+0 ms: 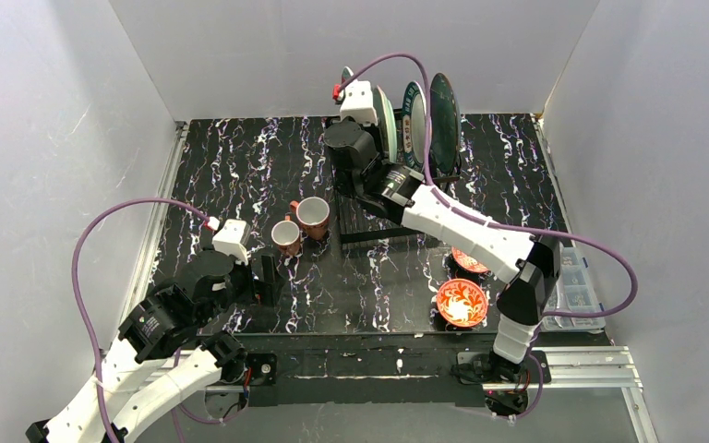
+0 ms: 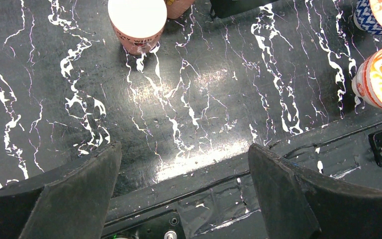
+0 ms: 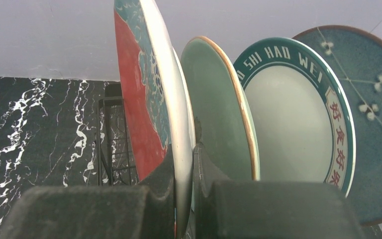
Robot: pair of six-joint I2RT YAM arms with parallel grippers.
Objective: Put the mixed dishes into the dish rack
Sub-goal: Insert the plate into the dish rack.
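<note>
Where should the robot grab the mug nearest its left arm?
By its rim, from above on the near side: the mug stands upright, mouth open, so the open left tool could probably drop one finger inside and one outside.

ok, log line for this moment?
right jaws: shut on red plate, upright at rack | left jaws: open, empty | unloaded: two mugs, two bowls

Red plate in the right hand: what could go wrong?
The right hand pinches the red plate by its rim only; its seat in the dish rack is hidden, so on release it might tip onto the pale green plate. Pulling back, that arm could clip the red-patterned bowls beneath it.
</note>
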